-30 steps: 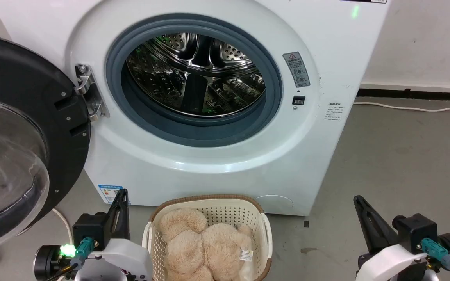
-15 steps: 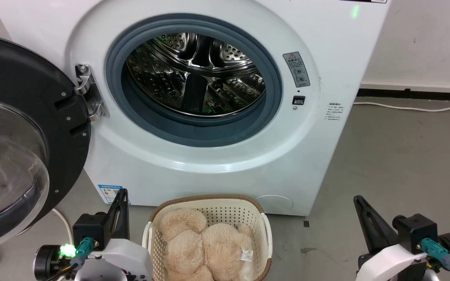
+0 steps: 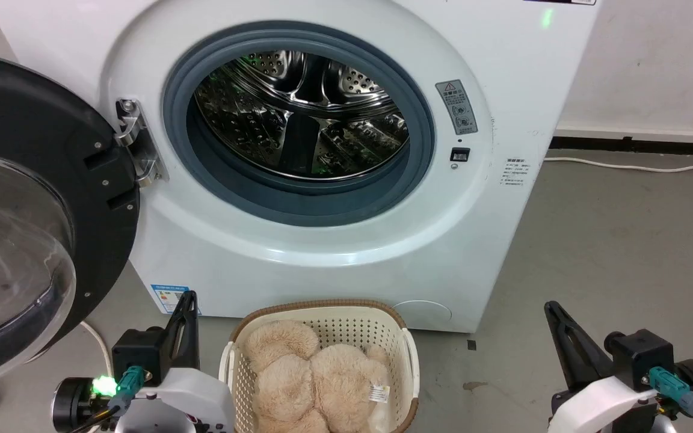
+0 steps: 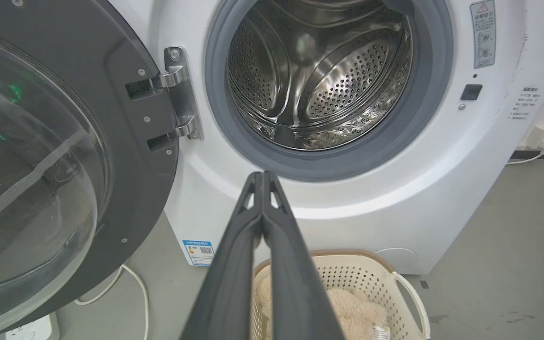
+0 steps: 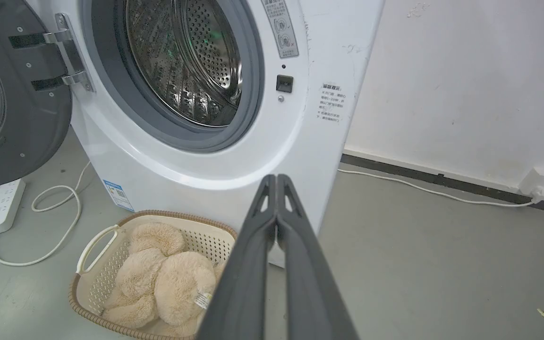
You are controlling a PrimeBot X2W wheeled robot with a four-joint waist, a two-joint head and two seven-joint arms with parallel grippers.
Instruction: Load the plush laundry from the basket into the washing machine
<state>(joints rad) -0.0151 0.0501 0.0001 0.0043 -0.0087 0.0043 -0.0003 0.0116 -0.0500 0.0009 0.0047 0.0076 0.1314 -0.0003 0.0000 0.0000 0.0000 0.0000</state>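
A beige fluffy plush bundle (image 3: 316, 379) is held in a cream perforated plastic basket (image 3: 322, 305) before a white front-loading washer (image 3: 334, 255); left tool (image 4: 262, 174) and right tool (image 5: 276, 177) are clenched, empty.

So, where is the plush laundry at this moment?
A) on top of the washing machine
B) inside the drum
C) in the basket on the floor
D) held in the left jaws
C: the plush laundry lies in the basket before the washing machine.
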